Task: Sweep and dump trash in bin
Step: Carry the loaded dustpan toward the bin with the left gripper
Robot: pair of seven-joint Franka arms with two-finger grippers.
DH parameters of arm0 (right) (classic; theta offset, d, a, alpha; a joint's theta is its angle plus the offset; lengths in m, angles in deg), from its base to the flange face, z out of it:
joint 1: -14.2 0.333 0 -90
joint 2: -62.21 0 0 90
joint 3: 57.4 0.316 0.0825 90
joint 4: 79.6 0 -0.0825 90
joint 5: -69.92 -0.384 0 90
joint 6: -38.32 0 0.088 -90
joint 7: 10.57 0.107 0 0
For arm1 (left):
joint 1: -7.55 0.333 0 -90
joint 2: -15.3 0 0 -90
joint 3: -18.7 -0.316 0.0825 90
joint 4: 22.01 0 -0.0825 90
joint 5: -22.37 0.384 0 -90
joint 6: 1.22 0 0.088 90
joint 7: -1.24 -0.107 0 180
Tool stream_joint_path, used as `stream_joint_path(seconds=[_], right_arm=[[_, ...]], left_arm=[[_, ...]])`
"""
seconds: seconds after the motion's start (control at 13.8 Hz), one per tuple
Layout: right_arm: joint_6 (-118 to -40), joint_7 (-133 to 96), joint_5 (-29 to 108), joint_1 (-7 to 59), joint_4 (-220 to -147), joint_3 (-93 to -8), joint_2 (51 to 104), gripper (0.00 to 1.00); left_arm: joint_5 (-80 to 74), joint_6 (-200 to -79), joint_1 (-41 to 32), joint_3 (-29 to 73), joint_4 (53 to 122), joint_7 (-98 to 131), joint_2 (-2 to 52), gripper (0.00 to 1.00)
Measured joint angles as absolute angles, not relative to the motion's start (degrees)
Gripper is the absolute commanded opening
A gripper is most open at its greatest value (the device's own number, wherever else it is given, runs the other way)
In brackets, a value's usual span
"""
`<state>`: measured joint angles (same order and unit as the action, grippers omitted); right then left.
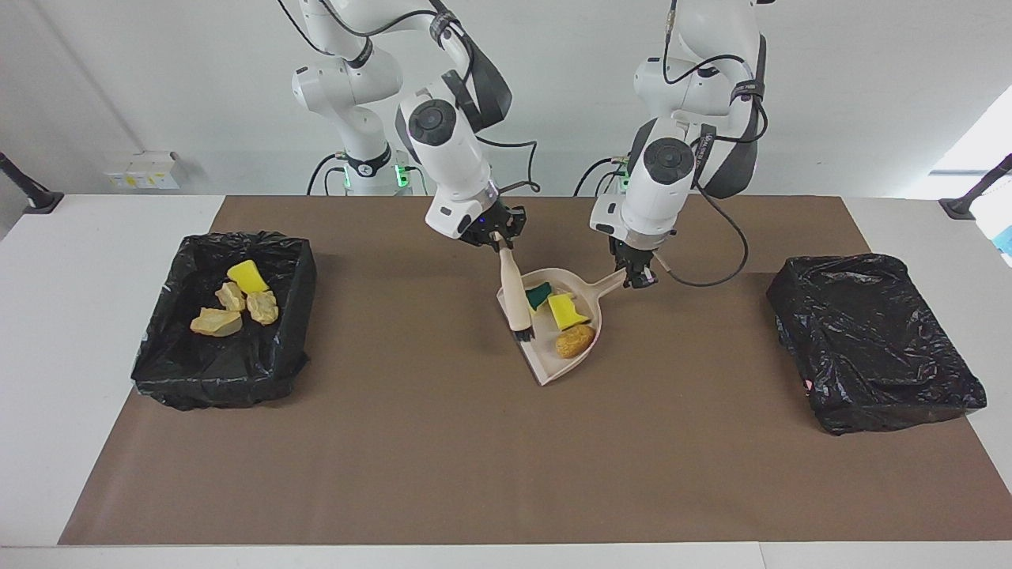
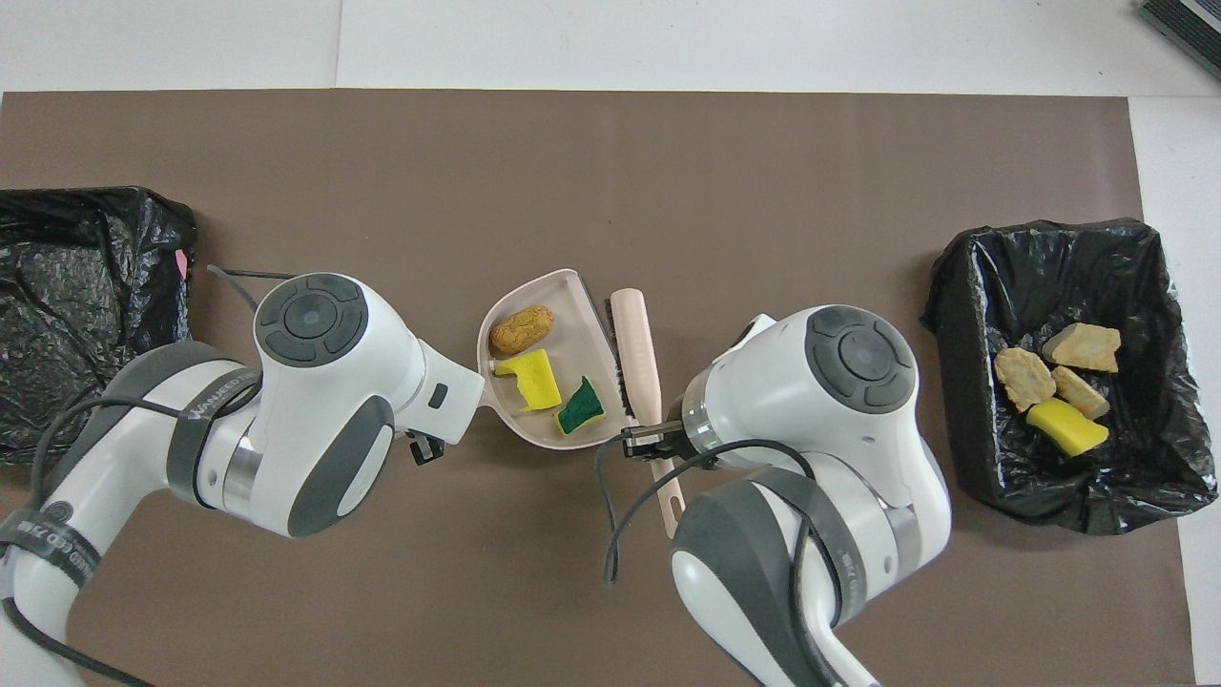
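We've got the right gripper (image 1: 496, 234) clamped on the brush (image 1: 516, 296), left gripper (image 1: 640, 274) clamped on the dustpan (image 1: 545, 365) handle. 3 scraps (image 1: 574, 341) sit in the pan beside the bristles (4 more (image 1: 229, 308) in the bin (image 1: 296, 316) at the right arm's end).

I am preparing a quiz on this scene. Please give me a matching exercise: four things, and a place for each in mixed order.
Things:
1. orange-brown bread-like lump
2. pale beige chunk
3. beige brush
4. beige plastic dustpan's handle

Places:
A. in the left tool
B. in the open black-lined bin
C. in the right tool
D. in the dustpan

Pairs: 1-D, 2-B, 3-C, 4-A
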<state>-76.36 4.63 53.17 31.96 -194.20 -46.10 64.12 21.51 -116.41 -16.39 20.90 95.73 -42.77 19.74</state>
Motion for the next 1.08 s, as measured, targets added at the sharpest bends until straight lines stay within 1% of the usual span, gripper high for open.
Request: stream_joint_path(seconds=[0.14, 0.36, 0.58, 0.72, 0.87, 1.08], right_arm=[[-72.53, 4.63, 56.28, 31.22, -194.15, -46.13, 62.11, 0.0], [-67.33, 8.69, 58.45, 31.91, -194.18, -45.73, 59.7, 0.0], [-66.53, 14.84, 59.17, 35.28, -195.59, -45.23, 57.66, 0.0], [-66.9, 20.34, 59.28, 38.76, -196.59, -45.09, 56.96, 0.0], [-69.42, 25.72, 59.33, 42.74, -197.6, -44.97, 57.0, 0.0], [-76.39, 33.7, 59.36, 49.46, -200.37, -44.84, 58.48, 0.0]], left_arm=[[21.33, -116.69, -15.5, 20.87, 95.71, -42.77, 19.72, 0.0], [20.38, -116.98, -13.15, 20.75, 95.31, -43.01, 19.15, 0.0], [18.81, -116.95, -9.14, 20.63, 94.68, -45.41, 16.85, 0.0], [18.29, -115.59, -5.93, 20.48, 94.27, -47.73, 15.16, 0.0], [17.97, -111.29, -1.92, 20.37, 92.54, -50.95, 14.14, 0.0], [16.79, -105.15, 6.03, 20.17, 88.45, -60.08, 13.85, 0.0]])
